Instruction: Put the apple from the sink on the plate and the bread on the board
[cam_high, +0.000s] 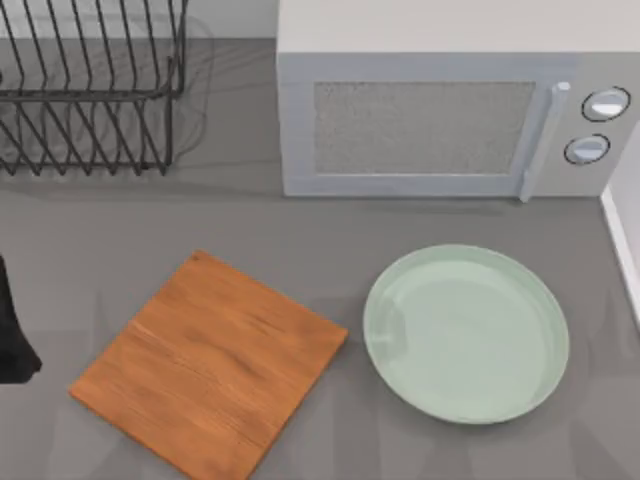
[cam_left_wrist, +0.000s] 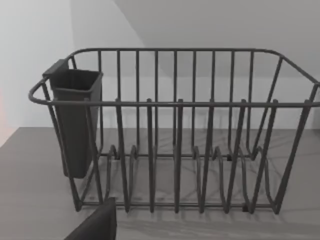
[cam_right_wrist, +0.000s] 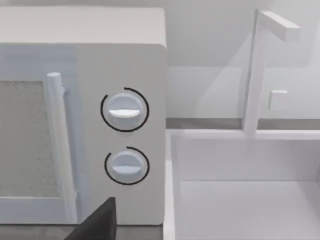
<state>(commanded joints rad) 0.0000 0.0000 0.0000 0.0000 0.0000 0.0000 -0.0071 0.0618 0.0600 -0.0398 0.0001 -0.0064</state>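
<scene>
— Nearest the lens is the board (cam_high: 210, 365), lying bare and turned cornerwise on the grey table (cam_high: 90, 230), with the plate (cam_high: 466, 333) just to its right, also bare. The two sit near each other without touching.

— And the arms?

— A dark piece of the left arm (cam_high: 12, 335) pokes in at the table's left edge, near the board. The left wrist view looks at a wire dish rack (cam_left_wrist: 175, 130) with a dark cutlery cup (cam_left_wrist: 75, 120); a dark wedge, probably a finger (cam_left_wrist: 97, 225), sits low in it. Whether either gripper is open or clenched, I cannot tell.

— Where are the apple and bread?

— I can make out neither. The right wrist view faces the microwave (cam_right_wrist: 80, 115) and, beside it, the white sink (cam_right_wrist: 240, 170) with its tap (cam_right_wrist: 260, 70). The basin floor is cut off, so whatever lies in it is hidden.

— So which arm goes?

— I judge the right: the sink lies on the table's right, past the plate, ahead of that arm's camera.
</scene>
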